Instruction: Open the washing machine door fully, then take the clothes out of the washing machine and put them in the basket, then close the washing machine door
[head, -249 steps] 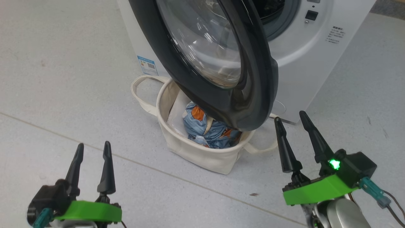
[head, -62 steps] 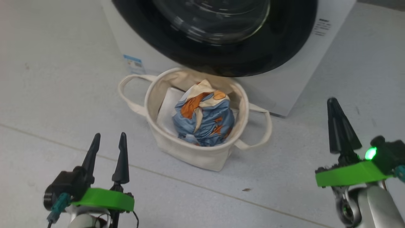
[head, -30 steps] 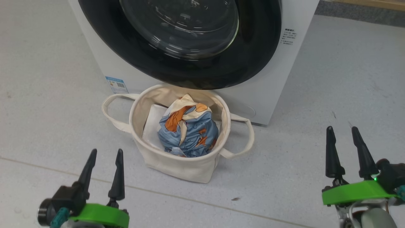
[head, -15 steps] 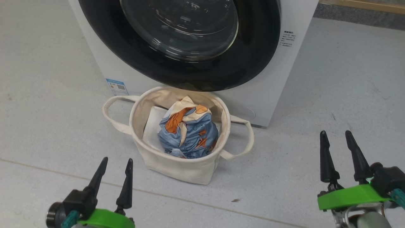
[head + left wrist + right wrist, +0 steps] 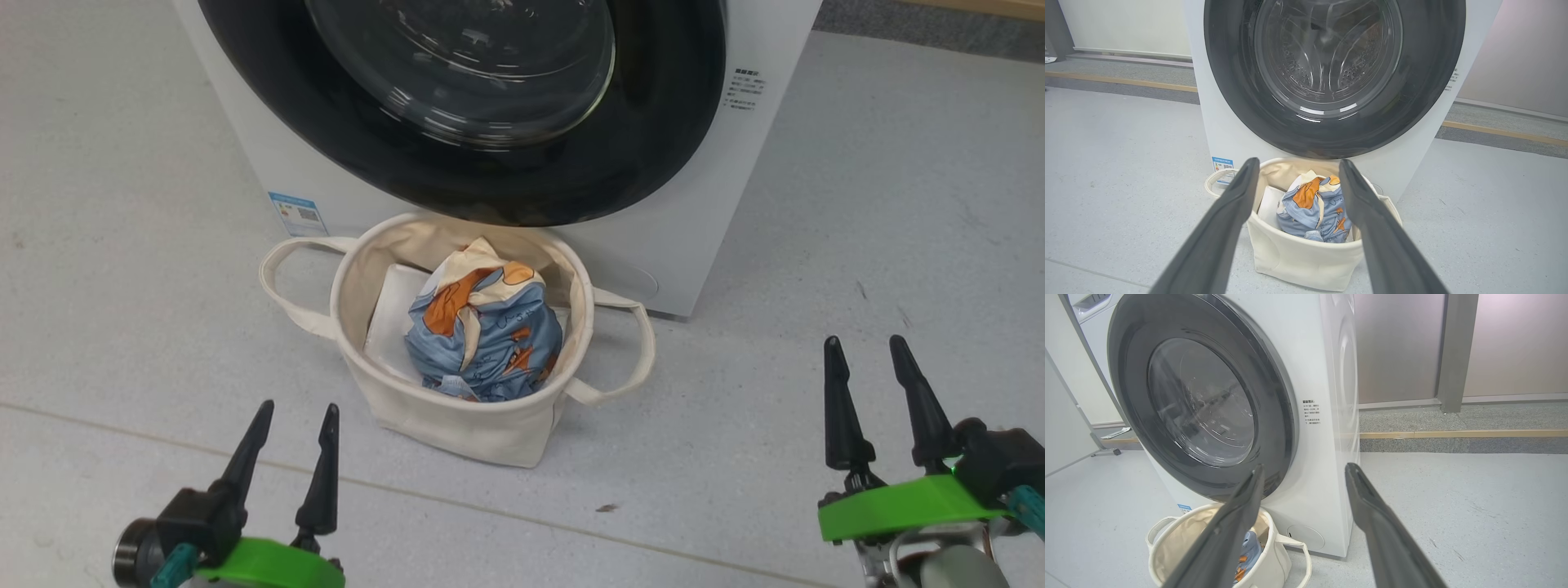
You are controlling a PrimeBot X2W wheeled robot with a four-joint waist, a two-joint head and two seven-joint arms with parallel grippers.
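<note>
The washing machine door [image 5: 457, 98] lies flat against the white washing machine [image 5: 669, 237], its black rim and glass centre [image 5: 1327, 53] facing me. The cream basket [image 5: 457, 416] stands on the floor just in front of the machine. Inside it sit the blue clothes with orange patches [image 5: 482, 327]; they also show in the left wrist view [image 5: 1314, 208]. My left gripper [image 5: 295, 412] hovers open near the basket's front left, nothing between its fingers. Off to the right, my right gripper [image 5: 865, 347] is open and empty too, its fingers [image 5: 1237, 522] framing the machine's corner.
A plain white folded sheet [image 5: 392, 314] lies in the basket beside the clothes. Grey floor [image 5: 857, 204] spreads on both sides of the machine. A wooden strip and wall [image 5: 1453, 433] run behind it on the right. A blue label [image 5: 295, 214] marks the machine's lower left.
Over the last second little has moved: both my grippers stayed almost in place. Earlier, the door swung from open to flat against the machine.
</note>
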